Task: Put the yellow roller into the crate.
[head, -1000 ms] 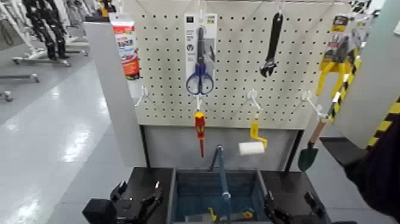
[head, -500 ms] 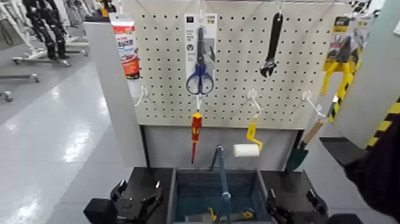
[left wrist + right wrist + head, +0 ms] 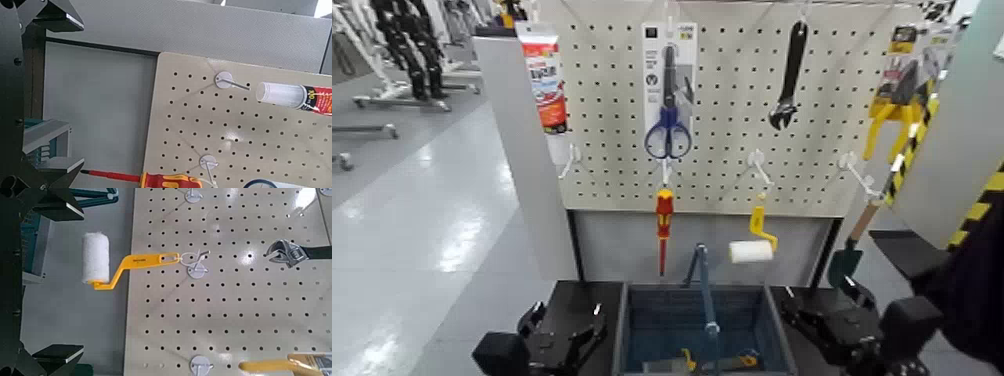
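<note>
The yellow roller (image 3: 757,232) hangs from a pegboard hook by its handle, its white cylinder lowest, above the crate's far right corner. The right wrist view shows it too (image 3: 117,262). The dark blue-grey crate (image 3: 632,330) stands below the board, with its upright blue handle bar (image 3: 704,290) in the middle. My right gripper (image 3: 824,302) is open and empty, raised beside the crate's right wall, below and right of the roller and apart from it. In the right wrist view its fingers (image 3: 56,202) are spread wide. My left gripper (image 3: 564,322) rests open by the crate's left wall.
On the pegboard hang scissors (image 3: 668,95), a black wrench (image 3: 790,75), yellow pliers (image 3: 894,105), a red-and-yellow screwdriver (image 3: 664,222), a trowel (image 3: 852,255) and a sealant tube (image 3: 544,80). Small tools (image 3: 717,360) lie in the crate. A dark shape (image 3: 972,285) fills the right edge.
My right arm has moved further into view beside the crate's right wall. The roller, screwdriver and trowel have swung slightly on their hooks. The left arm has not moved.
</note>
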Controlling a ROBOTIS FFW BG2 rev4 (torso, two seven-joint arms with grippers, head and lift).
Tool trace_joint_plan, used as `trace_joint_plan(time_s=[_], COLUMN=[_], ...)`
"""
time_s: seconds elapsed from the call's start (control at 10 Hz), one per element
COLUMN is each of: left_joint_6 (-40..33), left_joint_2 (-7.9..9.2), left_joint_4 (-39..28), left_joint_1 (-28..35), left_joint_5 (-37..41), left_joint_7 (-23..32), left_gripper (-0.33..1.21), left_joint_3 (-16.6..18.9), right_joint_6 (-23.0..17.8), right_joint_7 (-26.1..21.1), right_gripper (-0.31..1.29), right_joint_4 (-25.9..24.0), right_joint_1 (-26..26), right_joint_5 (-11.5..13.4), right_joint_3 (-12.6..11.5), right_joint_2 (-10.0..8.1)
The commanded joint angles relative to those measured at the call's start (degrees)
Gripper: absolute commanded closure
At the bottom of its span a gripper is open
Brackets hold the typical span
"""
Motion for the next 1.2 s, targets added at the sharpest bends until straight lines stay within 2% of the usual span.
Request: trace_joint_plan(time_s=[0.1, 0.3, 0.6, 1.2], left_joint_6=[0.00, 0.09, 0.09, 0.17], left_joint_2=[-0.05, -0.14, -0.14, -0.14], left_joint_4=[0.00, 0.00, 0.00, 0.09], left_joint_1=[-0.02, -0.10, -0.19, -0.54], left_joint_5=[0.11, 0.11, 0.11, 0.11], left_joint_7=[0.00, 0.00, 0.00, 0.00], left_gripper=[0.11, 0.11, 0.11, 0.11], left_joint_3=[-0.05, -0.14, -0.22, -0.40], right_joint_6=[4.90, 7.89, 9.47, 9.03], right_joint_7=[5.36, 9.14, 12.56, 20.39], right_gripper=[0.12, 0.12, 0.12, 0.12], right_joint_4=[2.12, 4.15, 7.93, 18.91], right_joint_1=[-5.85, -9.89, -14.82, -25.89], right_joint_5=[-1.42, -2.12, -3.88, -5.02], right_joint_3=[-1.06, -0.80, 0.61, 5.62], right_joint_2=[-2.13, -4.15, -6.44, -9.95])
